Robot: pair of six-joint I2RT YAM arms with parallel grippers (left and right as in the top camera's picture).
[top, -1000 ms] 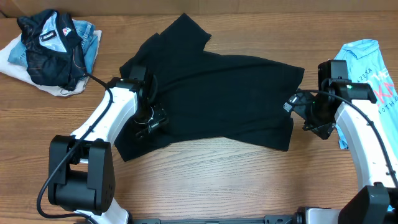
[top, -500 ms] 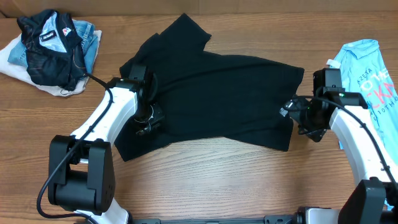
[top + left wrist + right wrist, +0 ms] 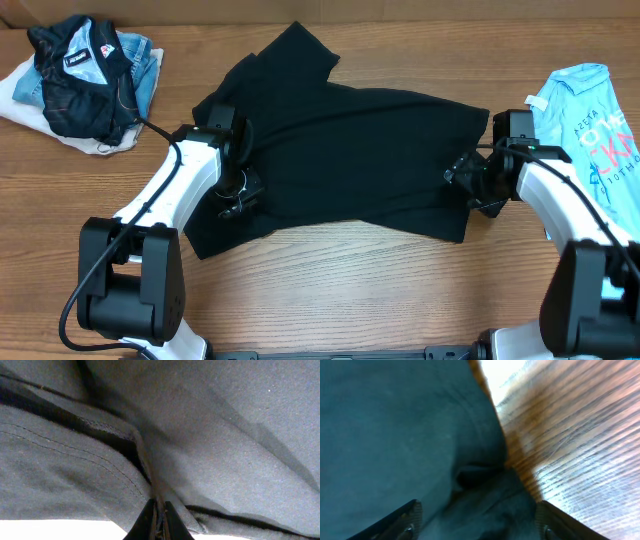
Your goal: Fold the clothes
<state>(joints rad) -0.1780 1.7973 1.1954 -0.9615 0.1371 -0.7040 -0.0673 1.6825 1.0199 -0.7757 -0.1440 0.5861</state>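
The black shirt (image 3: pixel 360 150) lies spread out and a little rumpled across the middle of the table (image 3: pixel 340 290), with one sleeve pointing toward the far side. The left gripper (image 3: pixel 238 195) sits at the shirt's left edge, its fingers (image 3: pixel 144 525) pinched tight together on a fold of the cloth. The right gripper (image 3: pixel 465 180) is down at the shirt's right edge, jaws standing wide apart with bunched hem lying between them, not clamped.

Pink lettering (image 3: pixel 618 138) on light blue T-shirt (image 3: pixel 572 92): cropped, not legible; white-and-red patch (image 3: pixel 100 48) on dark jacket (image 3: pixel 72 98): text too small.
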